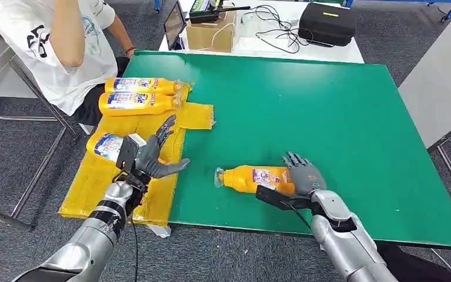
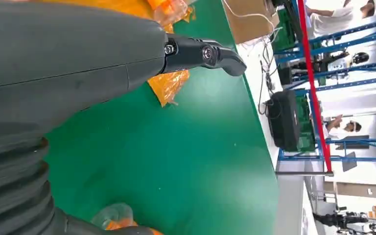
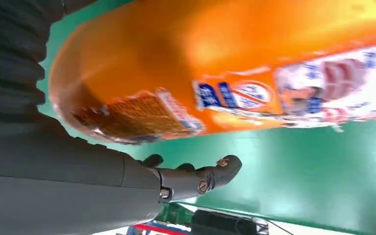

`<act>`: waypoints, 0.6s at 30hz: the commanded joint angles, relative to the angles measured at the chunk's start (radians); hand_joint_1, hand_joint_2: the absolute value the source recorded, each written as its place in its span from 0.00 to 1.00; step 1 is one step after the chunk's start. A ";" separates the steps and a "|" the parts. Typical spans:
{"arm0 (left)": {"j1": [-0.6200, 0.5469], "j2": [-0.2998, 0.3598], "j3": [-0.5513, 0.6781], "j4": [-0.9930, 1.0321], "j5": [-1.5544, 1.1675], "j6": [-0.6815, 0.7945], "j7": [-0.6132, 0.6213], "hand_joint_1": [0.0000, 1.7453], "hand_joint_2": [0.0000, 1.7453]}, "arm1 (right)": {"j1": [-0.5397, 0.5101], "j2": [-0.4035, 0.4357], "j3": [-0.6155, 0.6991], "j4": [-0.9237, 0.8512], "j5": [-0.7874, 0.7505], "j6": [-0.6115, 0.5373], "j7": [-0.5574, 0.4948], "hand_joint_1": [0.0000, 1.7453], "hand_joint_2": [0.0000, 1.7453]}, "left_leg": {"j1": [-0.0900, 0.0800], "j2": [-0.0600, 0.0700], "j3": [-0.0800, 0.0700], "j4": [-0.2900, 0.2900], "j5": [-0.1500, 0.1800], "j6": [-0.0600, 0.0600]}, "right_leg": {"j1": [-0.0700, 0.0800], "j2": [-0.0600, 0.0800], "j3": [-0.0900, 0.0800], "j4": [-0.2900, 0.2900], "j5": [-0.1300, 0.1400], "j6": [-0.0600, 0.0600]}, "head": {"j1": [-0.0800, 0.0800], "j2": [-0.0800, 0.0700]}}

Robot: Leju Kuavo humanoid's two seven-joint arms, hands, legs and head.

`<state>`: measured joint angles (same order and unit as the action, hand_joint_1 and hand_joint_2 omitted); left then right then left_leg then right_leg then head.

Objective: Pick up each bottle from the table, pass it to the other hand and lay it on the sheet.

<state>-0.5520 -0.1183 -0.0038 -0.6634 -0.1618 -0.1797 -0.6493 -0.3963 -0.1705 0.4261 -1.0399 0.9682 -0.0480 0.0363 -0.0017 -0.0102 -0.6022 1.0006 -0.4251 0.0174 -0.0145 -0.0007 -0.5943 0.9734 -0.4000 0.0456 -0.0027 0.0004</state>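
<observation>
Bottle point(image 1: 252, 178) lies on green table point(image 1: 340, 117) (grey floor point(image 1: 399, 41) around)

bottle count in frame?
4. Two bottles lie side by side at the far end of the yellow sheet and; a third lies nearer, partly behind the left robot hand; a fourth lies on the green table at the right robot hand.
</observation>
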 commanded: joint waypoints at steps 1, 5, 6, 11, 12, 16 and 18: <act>-0.050 -0.015 0.029 0.086 -0.010 -0.009 0.000 0.00 1.00 | -0.121 -0.034 0.064 0.167 -0.021 0.082 -0.012 0.00 1.00 | 0.001 0.001 0.002 0.001 -0.001 -0.001 | 0.001 0.000 0.003 0.000 -0.001 -0.002 | 0.000 0.000; -0.063 -0.010 0.028 0.130 -0.015 -0.016 -0.009 0.00 1.00 | -0.164 -0.060 0.097 0.241 -0.106 0.173 -0.089 1.00 1.00 | 0.001 0.002 0.003 0.001 -0.002 -0.001 | 0.001 0.001 0.003 0.001 -0.001 -0.002 | 0.000 0.000; -0.069 -0.009 0.026 0.145 -0.021 -0.009 -0.001 0.00 1.00 | -0.175 -0.062 0.109 0.259 -0.122 0.177 -0.099 1.00 1.00 | 0.000 0.001 0.003 0.001 -0.001 -0.001 | 0.000 0.001 0.003 0.000 -0.001 -0.001 | 0.000 0.000; -0.080 -0.008 0.011 0.166 -0.039 -0.006 0.026 0.00 1.00 | -0.187 -0.067 0.117 0.278 -0.138 0.183 -0.105 1.00 1.00 | 0.001 -0.001 0.003 0.001 -0.001 -0.001 | 0.001 -0.001 0.003 0.000 -0.001 -0.001 | 0.000 0.000; -0.080 -0.008 0.011 0.166 -0.039 -0.006 0.026 0.00 1.00 | -0.187 -0.067 0.117 0.278 -0.138 0.183 -0.105 1.00 1.00 | 0.001 0.000 0.002 0.001 0.000 -0.001 | 0.001 0.000 0.002 0.000 0.000 -0.001 | 0.000 0.000; -0.093 -0.007 -0.006 0.189 -0.066 0.019 0.058 0.00 1.00 | -0.205 -0.064 0.138 0.306 -0.167 0.185 -0.104 1.00 1.00 | 0.001 0.000 0.003 0.001 -0.001 -0.001 | 0.001 -0.001 0.003 0.000 -0.001 -0.002 | 0.000 0.000; -0.099 -0.011 -0.006 0.198 -0.064 0.023 0.070 0.00 1.00 | -0.215 -0.072 0.147 0.327 -0.191 0.204 -0.117 1.00 1.00 | 0.001 0.000 0.003 0.001 -0.001 -0.001 | 0.001 -0.001 0.004 0.000 -0.001 -0.002 | 0.000 0.000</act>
<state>-0.5801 -0.1232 -0.0038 -0.5852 -0.2087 -0.1766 -0.6179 -0.5453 -0.2323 0.4971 -0.8610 0.8198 0.1255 -0.0664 -0.0018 -0.0107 -0.6015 1.0010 -0.4249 0.0176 -0.0146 -0.0009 -0.5936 0.9733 -0.3999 0.0458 -0.0027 0.0000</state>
